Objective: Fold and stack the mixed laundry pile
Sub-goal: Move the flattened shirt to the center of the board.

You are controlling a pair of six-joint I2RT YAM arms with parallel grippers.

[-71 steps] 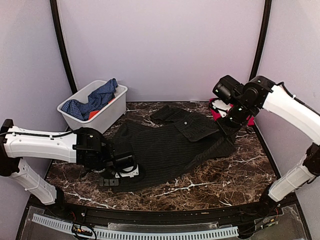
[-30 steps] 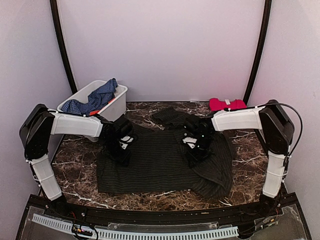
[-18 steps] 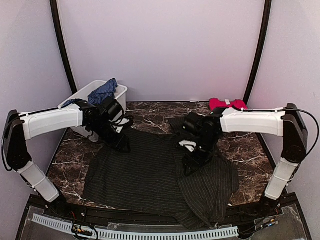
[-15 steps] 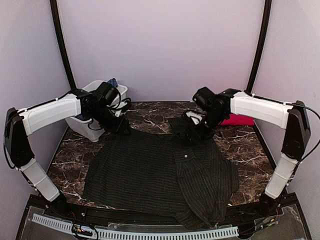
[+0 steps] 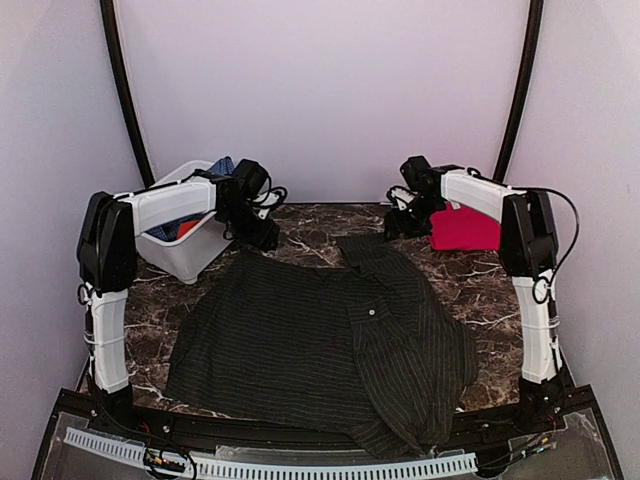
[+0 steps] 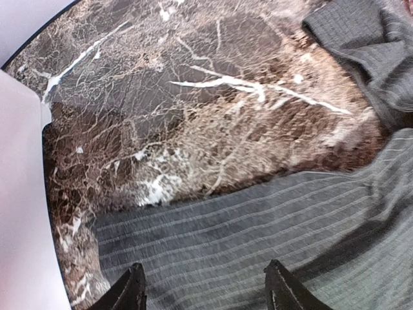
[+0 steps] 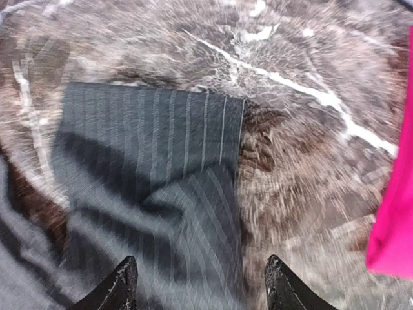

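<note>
We have drawn back from the pinstriped shirt (image 5: pixel 320 340).
Left claw (image 6: pixel 205 290) and right claw (image 7: pixel 200 284), both spread and empty, moved higher in the frame.

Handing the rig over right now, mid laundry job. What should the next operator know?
Left gripper: open, empty, over the far left edge of the pinstriped shirt.
Right gripper: open, empty, over the shirt's far corner, near the red cloth.
The shirt lies spread on the table, unfolded, with its right side rumpled. The red cloth is far right. The blue checked garment and orange piece are in the white bin.
Done: shirt laid out.
Left: fold it, fold the rest, stack.
</note>
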